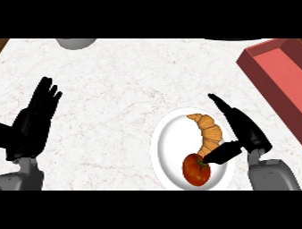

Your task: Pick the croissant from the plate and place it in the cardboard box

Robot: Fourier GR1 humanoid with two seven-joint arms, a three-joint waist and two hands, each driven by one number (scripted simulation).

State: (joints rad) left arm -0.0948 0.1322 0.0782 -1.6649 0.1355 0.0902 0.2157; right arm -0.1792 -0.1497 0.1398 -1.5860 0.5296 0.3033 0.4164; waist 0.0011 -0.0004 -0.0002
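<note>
Table edges: the pale marbled table [114,85] fills most of the view; dark wood shows past its corners at upper left and upper right.
Open room: a wide bare stretch of table lies between the two hands and above the plate, up to a grey round object [76,43] cut off at the top edge.
Box: the reddish cardboard box [287,89] sits along the right side, slanting from the upper right down toward the right edge, its open trough facing up, well apart from the plate.
Plate: the white plate [167,143] lies low and right of centre, near the bottom of the view.
Croissant: the croissant [208,132] lies curved on the plate, its lower end touching a red tomato [196,171].
Right hand: the right hand [242,129] is just beside the croissant on its right, fingers straight and pointing up-left, thumb reaching in toward the croissant's lower end by the tomato; not closed around it.
Left hand: the left hand [33,120] rests at the left side, fingers straight and spread, holding nothing.
</note>
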